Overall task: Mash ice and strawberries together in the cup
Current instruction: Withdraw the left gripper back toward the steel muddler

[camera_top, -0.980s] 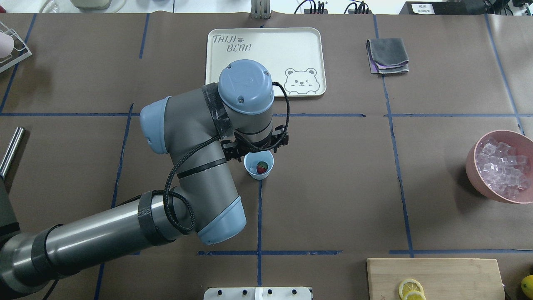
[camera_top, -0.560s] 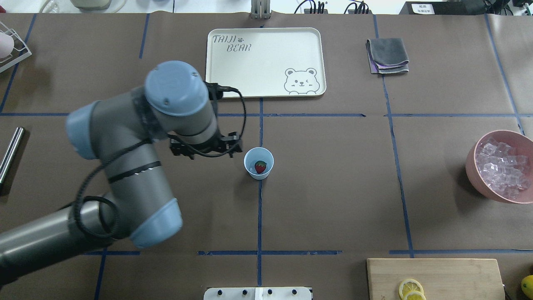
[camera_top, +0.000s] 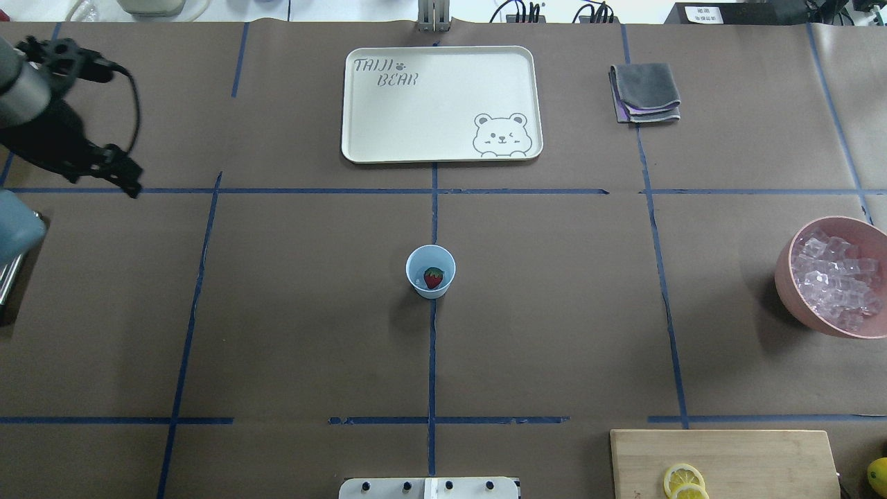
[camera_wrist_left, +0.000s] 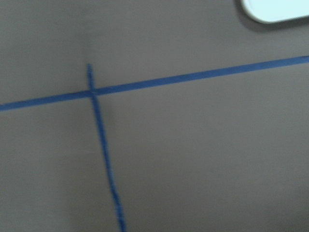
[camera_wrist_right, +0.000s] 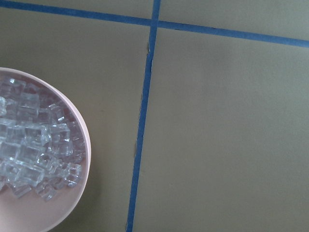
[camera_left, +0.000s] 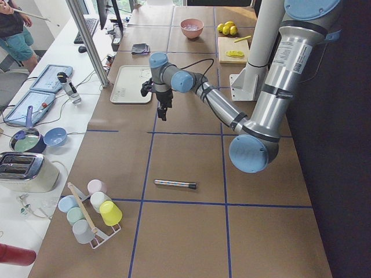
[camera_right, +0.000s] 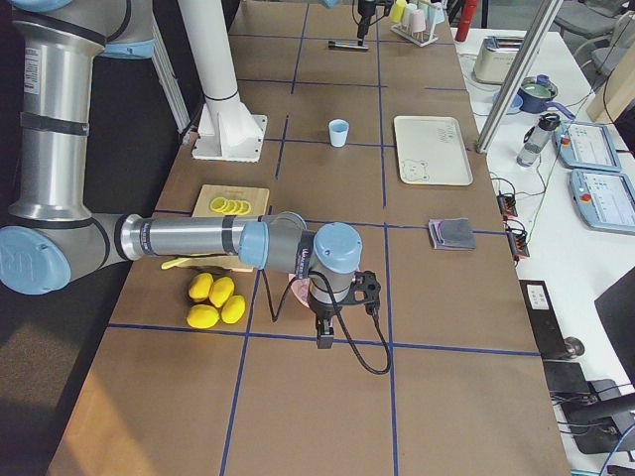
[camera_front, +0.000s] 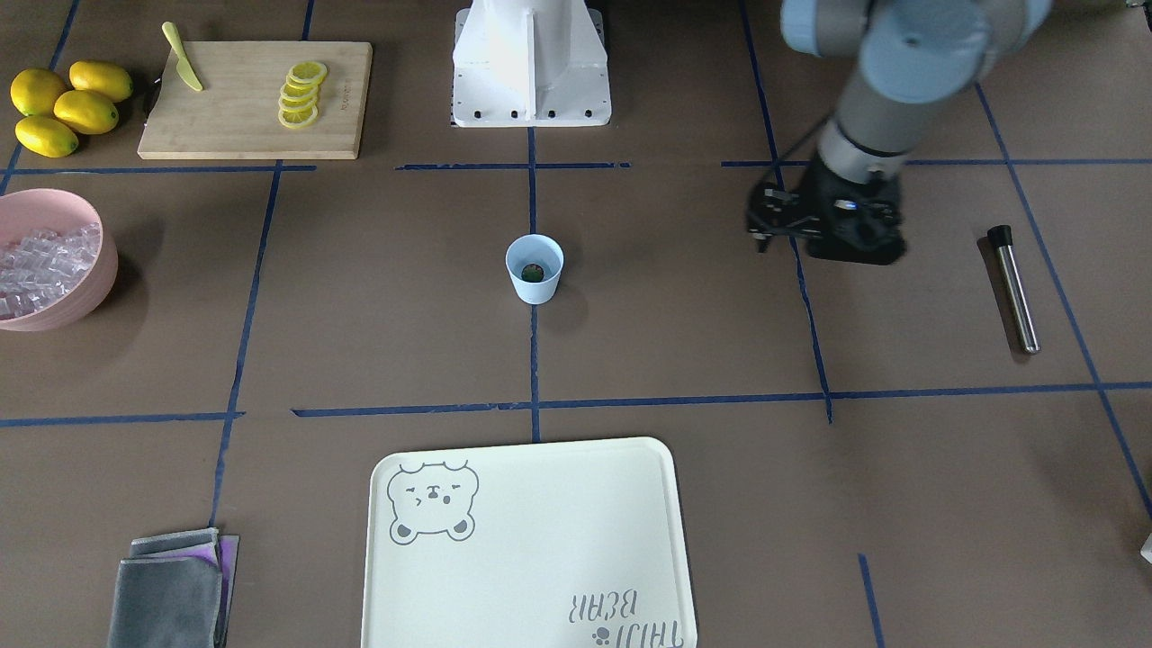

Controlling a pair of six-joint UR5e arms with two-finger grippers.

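Small light blue plastic cup [camera_top: 414,263], upright, red strawberry [camera_top: 434,278] inside: well apart from left gripper [camera_top: 128,184], off to its right. Clear ice cubes [camera_wrist_right: 34,150] in pink bowl [camera_wrist_right: 67,208]: near right gripper [camera_right: 324,337]. Opening of either gripper: wide open; nothing seen held.

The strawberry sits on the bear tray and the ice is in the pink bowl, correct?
Not quite. The strawberry lies inside the light blue cup at the middle of the table, not on the bear tray; the overhead exterior view shows it. The ice is in the pink bowl, as you say.
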